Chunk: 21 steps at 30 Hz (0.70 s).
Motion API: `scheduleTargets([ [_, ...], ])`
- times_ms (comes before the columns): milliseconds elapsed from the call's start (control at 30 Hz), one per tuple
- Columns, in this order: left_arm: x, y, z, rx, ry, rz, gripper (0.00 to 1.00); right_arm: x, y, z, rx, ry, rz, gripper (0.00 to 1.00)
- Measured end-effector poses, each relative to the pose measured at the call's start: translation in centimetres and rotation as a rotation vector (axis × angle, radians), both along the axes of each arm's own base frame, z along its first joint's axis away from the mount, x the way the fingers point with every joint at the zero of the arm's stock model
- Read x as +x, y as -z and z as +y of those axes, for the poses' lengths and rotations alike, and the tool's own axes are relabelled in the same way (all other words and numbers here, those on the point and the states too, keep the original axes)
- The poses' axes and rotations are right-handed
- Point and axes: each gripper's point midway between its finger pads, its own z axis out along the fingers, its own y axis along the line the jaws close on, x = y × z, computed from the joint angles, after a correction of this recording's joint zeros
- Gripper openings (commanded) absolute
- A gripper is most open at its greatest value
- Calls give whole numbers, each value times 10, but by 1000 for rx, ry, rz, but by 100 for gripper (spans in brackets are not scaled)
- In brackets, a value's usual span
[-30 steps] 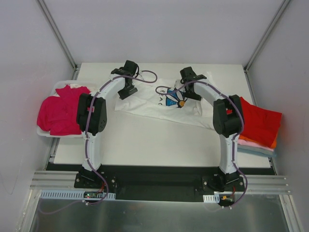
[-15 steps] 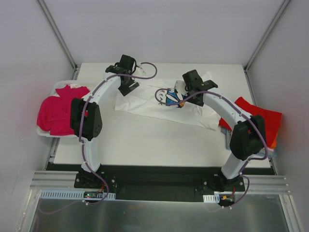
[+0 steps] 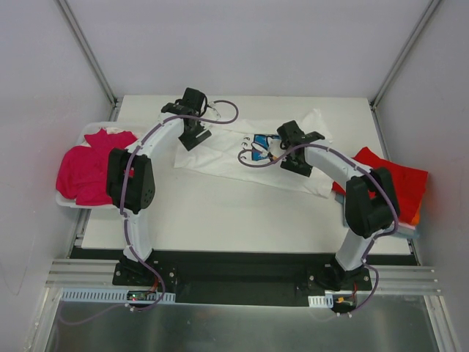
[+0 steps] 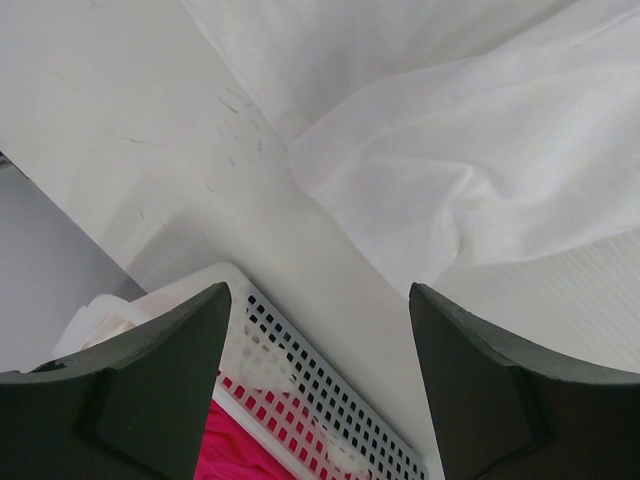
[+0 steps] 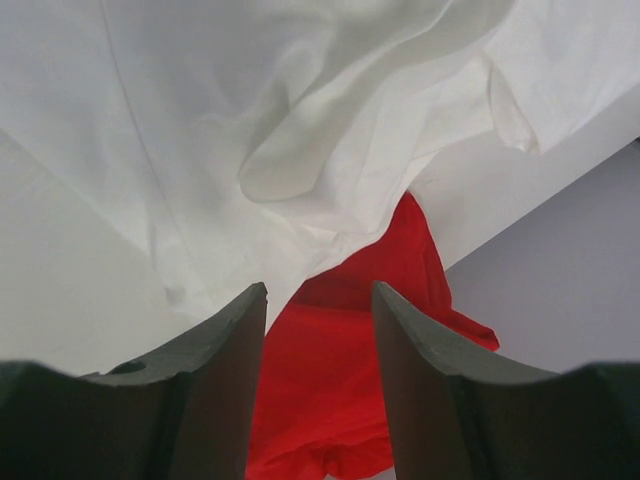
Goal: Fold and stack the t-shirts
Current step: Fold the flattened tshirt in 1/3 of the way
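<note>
Right now the left gripper [image 4: 320, 300] hangs released, jaws spread with nothing between them, over the left edge of the white shirt [image 3: 220, 150]. The right gripper [image 5: 320, 290] is likewise released and empty, above that shirt's rumpled right end. The white shirt lies spread but creased on the table [image 3: 220, 213]. A red shirt [image 5: 350, 380] tops a pile just right of it, touching its hem, and a magenta shirt [image 3: 88, 172] fills a basket [image 4: 300, 360] to its left. Flattening probably comes first: each gripper should pinch one edge layer of white cloth only, the right one avoiding the red shirt, then pull outward evenly.
</note>
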Motion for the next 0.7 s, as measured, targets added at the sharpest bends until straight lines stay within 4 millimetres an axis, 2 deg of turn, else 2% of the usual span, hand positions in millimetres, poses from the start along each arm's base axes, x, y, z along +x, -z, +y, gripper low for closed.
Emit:
scheduleTargets([
  [367,-1,2,0,2,0,3,72,8,39,-5,-9,28,82,49],
  [700,1,4,0,3,2,2,72,23,41,3,15,27,66,43],
])
